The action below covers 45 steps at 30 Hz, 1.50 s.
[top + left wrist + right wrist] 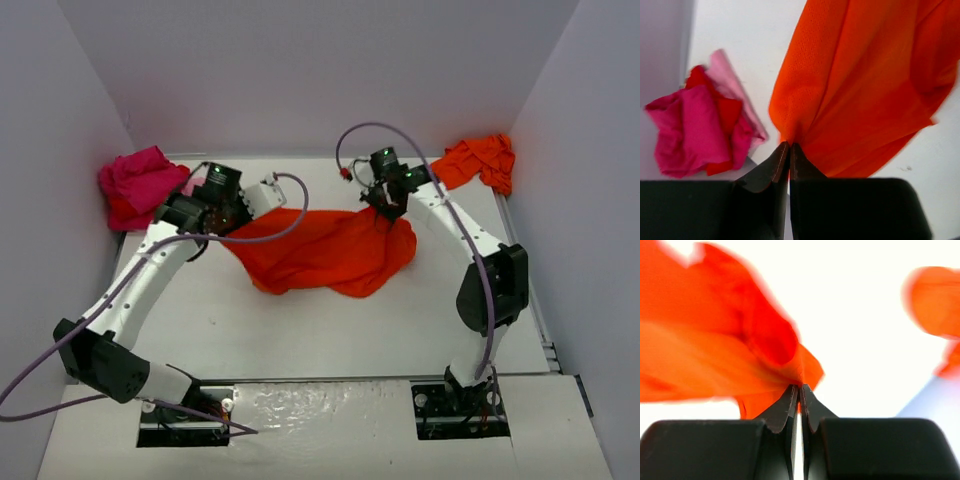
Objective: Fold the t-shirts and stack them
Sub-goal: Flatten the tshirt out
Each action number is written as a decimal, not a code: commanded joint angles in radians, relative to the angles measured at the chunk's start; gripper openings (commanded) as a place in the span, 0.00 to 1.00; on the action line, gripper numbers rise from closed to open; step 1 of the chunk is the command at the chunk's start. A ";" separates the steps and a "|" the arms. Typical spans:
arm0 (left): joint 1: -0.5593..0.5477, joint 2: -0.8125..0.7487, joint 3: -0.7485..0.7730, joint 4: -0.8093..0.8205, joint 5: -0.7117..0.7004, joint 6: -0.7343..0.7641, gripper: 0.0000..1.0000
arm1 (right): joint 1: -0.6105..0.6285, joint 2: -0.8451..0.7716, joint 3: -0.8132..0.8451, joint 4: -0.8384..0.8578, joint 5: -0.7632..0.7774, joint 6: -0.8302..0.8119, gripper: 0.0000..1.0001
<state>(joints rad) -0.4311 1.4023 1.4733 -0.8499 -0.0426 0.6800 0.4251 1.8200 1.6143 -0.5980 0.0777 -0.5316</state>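
Your orange t-shirt [325, 255] stretches across mid-frame, long axis left to right. The left jaws pinch its left end and the right jaws its right end, both pressed tight on cloth. The slack sags toward the bottom of the frame.

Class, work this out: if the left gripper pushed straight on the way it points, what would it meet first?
The bright orange-red cloth t-shirt, pinched between the shut tips of the left gripper. Beyond it is probably bare white table, though depth is unclear.

Here's the white table [300, 330], an orange-red t-shirt [320, 255] sprawling across its middle. Far-left corner, a magenta and red heap [135, 185]; far-right corner, a crumpled orange t-shirt [480, 162].
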 commanded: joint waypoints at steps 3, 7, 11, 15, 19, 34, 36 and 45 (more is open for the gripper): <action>0.077 -0.138 0.292 0.035 -0.135 -0.056 0.00 | -0.050 -0.269 0.124 -0.025 0.086 -0.028 0.00; 0.079 -0.174 0.372 0.052 -0.197 -0.089 0.01 | -0.059 -0.358 0.143 0.016 0.130 -0.013 0.00; 0.100 -0.233 0.415 0.001 -0.171 -0.100 0.02 | -0.052 -0.421 0.117 -0.030 0.101 -0.027 0.00; 0.116 -0.313 0.494 -0.184 0.023 -0.090 0.02 | -0.042 -0.530 0.104 -0.104 0.050 -0.028 0.00; 0.132 -0.350 0.600 -0.325 0.110 -0.081 0.03 | -0.119 -0.646 0.154 -0.180 -0.129 -0.019 0.00; 0.132 -0.308 0.462 -0.410 0.154 -0.036 0.06 | -0.183 -0.610 -0.006 -0.250 -0.339 -0.059 0.00; 0.132 -0.276 0.405 -0.389 0.230 -0.045 0.07 | -0.177 -0.563 -0.041 -0.245 -0.320 -0.070 0.00; 0.034 -0.024 0.158 -0.203 0.431 -0.065 0.16 | -0.146 -0.498 -0.119 -0.177 -0.210 -0.062 0.00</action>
<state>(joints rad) -0.3260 1.3279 1.6702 -1.1827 0.2901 0.6189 0.2638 1.3704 1.4693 -0.8558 -0.1985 -0.5861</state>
